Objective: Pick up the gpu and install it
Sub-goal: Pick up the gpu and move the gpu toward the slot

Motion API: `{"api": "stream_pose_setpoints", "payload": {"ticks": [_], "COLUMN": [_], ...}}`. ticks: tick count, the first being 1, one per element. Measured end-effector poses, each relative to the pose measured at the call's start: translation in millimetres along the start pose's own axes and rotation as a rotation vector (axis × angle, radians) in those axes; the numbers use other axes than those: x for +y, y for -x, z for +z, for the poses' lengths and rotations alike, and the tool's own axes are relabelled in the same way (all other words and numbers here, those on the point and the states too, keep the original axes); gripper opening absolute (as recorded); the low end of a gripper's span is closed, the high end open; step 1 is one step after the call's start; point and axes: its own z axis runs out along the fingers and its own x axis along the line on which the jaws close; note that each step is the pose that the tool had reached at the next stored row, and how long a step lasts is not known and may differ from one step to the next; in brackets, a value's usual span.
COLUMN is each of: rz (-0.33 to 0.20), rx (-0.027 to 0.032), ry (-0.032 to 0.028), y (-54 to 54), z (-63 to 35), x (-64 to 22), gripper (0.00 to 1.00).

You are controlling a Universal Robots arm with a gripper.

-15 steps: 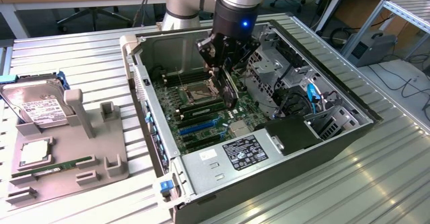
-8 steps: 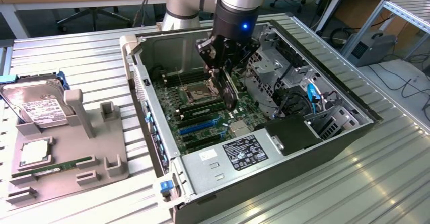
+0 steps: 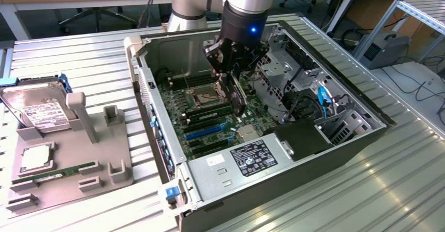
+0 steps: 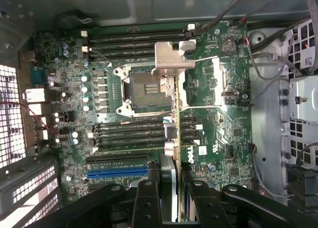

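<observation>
End effector: the end effector (image 4: 169, 190) (image 3: 233, 65) is clenched on the gpu (image 4: 172, 59) (image 3: 238, 97), with its fingers (image 4: 148, 195) on either face of the card, inside the case (image 3: 177, 47).
Gpu position: it is held upright on its edge, its silvery bracket showing beyond the fingers. It hangs near the middle of the case, over the motherboard (image 4: 228, 138) (image 3: 208, 109) on the case floor.
Done: the pickup looks complete, since the card is off the tabletop (image 3: 389, 180) and has been brought inside the case.
Left: the card is not yet seated. It seems to stand above the slots rather than pressed home, though I cannot tell whether its lower edge touches the board.
Open slot: a blue slot (image 4: 117, 172) (image 3: 204, 132) lies empty toward the end of the case nearest the exterior camera.
In the way: the open processor socket (image 4: 144, 86) lies just beside the card's line. Loose cables (image 3: 323, 99) and a black box (image 3: 303, 138) crowd the side of the case on the exterior view's right.
Outside the case: a grey holder (image 3: 104, 164) stands on the tabletop to the exterior view's left of the case. It carries a hard drive (image 3: 38, 109) and a memory stick (image 3: 66, 172), both well apart from the work.
</observation>
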Motion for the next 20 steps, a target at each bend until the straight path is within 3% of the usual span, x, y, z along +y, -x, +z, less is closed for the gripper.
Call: {"api": "stream_pose_setpoints", "payload": {"ticks": [20], "rz": [0.000], "rx": [0.0000], "ry": [0.0000], "y": [3.1], "z": [2.1], "x": [0.2], "gripper": [0.27]}}
